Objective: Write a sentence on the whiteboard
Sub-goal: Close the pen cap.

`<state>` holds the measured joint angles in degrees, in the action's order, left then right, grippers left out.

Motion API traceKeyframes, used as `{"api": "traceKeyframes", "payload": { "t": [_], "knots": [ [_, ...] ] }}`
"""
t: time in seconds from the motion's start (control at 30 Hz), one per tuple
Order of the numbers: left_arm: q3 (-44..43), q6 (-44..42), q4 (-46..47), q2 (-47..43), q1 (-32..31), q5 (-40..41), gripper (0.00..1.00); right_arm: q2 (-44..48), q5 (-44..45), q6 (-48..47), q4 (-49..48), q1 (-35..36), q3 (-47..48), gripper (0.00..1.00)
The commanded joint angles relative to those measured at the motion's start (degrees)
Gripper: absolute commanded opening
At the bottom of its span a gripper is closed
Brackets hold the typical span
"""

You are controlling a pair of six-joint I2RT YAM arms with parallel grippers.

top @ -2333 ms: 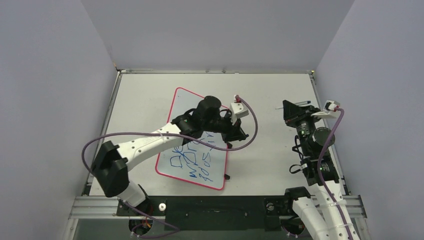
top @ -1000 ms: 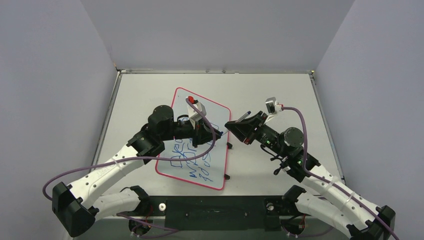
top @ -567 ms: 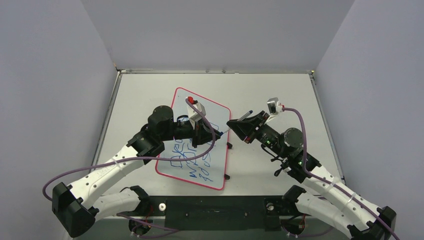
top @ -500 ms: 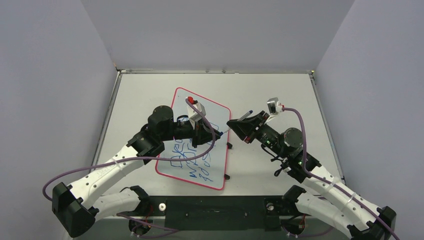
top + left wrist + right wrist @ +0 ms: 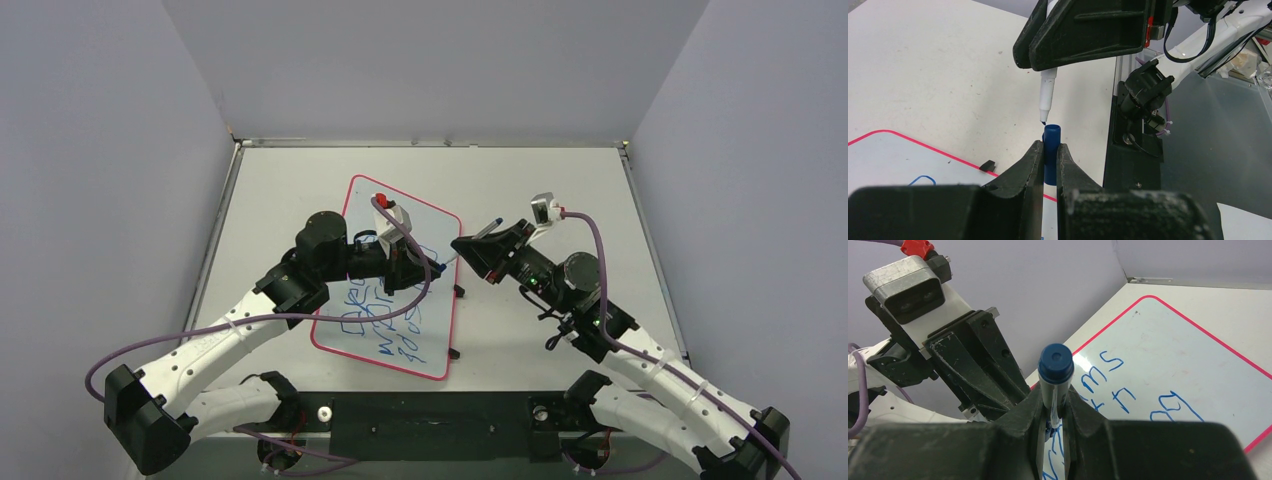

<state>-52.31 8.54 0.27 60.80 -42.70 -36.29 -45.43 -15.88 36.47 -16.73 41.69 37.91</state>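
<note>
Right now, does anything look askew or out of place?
The whiteboard lies skewed to the table edges. The marker tip sits slightly off the cap mouth's centre. Nothing spilled.

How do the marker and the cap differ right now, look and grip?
Look: the cap is a short solid-blue tube; the marker is longer, white-barrelled, dark-tipped.
Grip: the left gripper is shut on the cap, the right gripper on the marker.
Pose: the cap's mouth faces the marker's tip.
Shared: both clamped, nearly in line, not yet joined.
</note>
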Motion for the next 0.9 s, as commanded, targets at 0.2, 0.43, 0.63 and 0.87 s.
{"api": "traceKeyframes", "payload": {
  "t": [0.2, 0.43, 0.63, 0.87],
  "knots": [
    [-0.21, -0.27, 2.62, 0.11, 0.36, 0.40, 0.00, 0.80, -0.03, -0.93, -2.05, 0.25, 3.35, 0.00],
    [-0.46, 0.02, 3.11, -0.12, 0.47, -0.04, 0.00, 0.49, -0.31, -0.48, -2.17, 0.26, 3.43, 0.00],
    [-0.34, 0.28, 3.58, -0.07, 0.59, -0.18, 0.00, -0.65, -0.75, 0.66, -3.92, 0.76, 2.52, 0.00],
    [0.00, 0.58, 4.39, -0.10, 0.83, -0.13, 0.00, -1.07, -0.59, 1.33, -4.76, 1.43, 1.56, 0.00]
  ]
}}
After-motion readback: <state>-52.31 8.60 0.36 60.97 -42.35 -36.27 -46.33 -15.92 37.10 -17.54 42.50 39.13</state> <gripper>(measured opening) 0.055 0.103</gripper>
